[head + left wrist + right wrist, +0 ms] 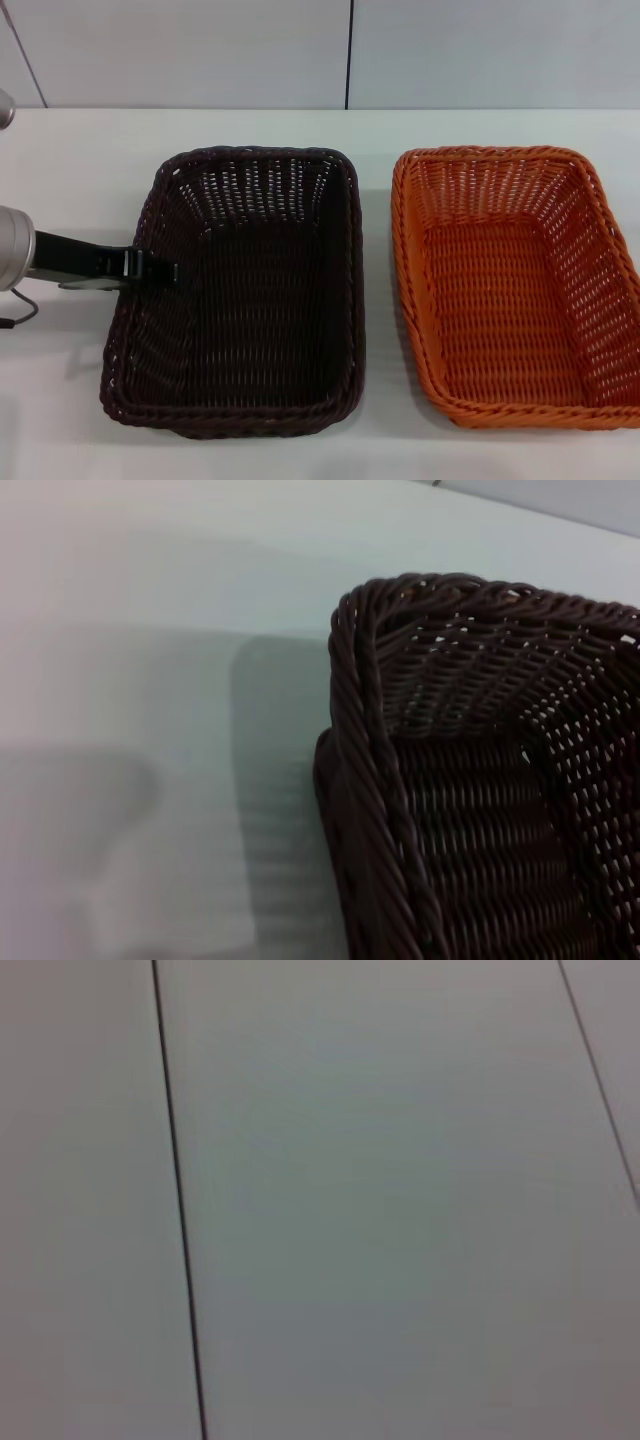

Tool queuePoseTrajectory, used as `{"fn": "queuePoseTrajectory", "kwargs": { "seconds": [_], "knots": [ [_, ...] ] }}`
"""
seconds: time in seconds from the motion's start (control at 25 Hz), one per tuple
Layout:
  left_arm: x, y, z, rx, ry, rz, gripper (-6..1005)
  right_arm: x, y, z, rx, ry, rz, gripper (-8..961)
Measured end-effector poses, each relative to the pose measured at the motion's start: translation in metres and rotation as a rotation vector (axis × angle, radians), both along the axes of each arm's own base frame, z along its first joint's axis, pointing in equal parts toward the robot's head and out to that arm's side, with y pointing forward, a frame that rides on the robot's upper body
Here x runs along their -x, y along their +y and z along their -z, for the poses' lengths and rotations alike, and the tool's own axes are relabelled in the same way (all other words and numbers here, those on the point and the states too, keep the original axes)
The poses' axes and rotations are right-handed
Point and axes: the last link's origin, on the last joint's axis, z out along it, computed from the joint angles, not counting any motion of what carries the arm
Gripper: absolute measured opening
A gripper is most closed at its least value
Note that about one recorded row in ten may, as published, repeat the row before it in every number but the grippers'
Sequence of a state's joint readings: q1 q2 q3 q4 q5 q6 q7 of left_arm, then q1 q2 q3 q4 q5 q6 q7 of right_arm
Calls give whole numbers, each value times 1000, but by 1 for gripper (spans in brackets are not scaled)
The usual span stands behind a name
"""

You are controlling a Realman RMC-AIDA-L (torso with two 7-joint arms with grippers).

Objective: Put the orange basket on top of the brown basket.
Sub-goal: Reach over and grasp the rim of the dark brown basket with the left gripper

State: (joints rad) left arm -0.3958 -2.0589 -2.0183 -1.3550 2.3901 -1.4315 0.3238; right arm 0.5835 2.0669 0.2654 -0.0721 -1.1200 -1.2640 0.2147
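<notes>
The brown basket [250,290] sits on the white table, left of centre in the head view, and its braided corner [420,760] takes up the right part of the left wrist view. Beside it on the right stands the orange basket [515,285], apart from it by a narrow gap and upright on the table. My left gripper [150,270] reaches in from the left at the brown basket's left rim, its black tip lying over the rim. My right gripper is out of view; its wrist view holds only a plain grey panelled surface.
The white table [80,170] runs on to the left and behind the baskets. A grey wall with a dark vertical seam [349,55] rises at the back. The orange basket's right side reaches the head view's edge.
</notes>
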Motion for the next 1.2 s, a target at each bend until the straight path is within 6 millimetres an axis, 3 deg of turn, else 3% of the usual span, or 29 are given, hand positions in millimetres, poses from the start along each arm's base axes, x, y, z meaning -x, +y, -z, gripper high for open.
{"fn": "queuePoseTrajectory", "kwargs": {
  "seconds": [0.36, 0.52, 0.92, 1.2],
  "knots": [
    [-3, 1, -1, 15, 5, -8, 391, -2, -1, -3, -13, 4, 7, 574],
    [-4, 1, -1, 17, 5, -3, 230, -4, -3, -3, -14, 4, 12, 574],
    [-8, 6, -8, -11, 3, 27, 221, -8, -6, -7, -36, 14, 29, 574],
    [-31, 14, -53, -98, -78, 205, 214, -12, -9, -12, -47, 58, 10, 575]
  ]
}}
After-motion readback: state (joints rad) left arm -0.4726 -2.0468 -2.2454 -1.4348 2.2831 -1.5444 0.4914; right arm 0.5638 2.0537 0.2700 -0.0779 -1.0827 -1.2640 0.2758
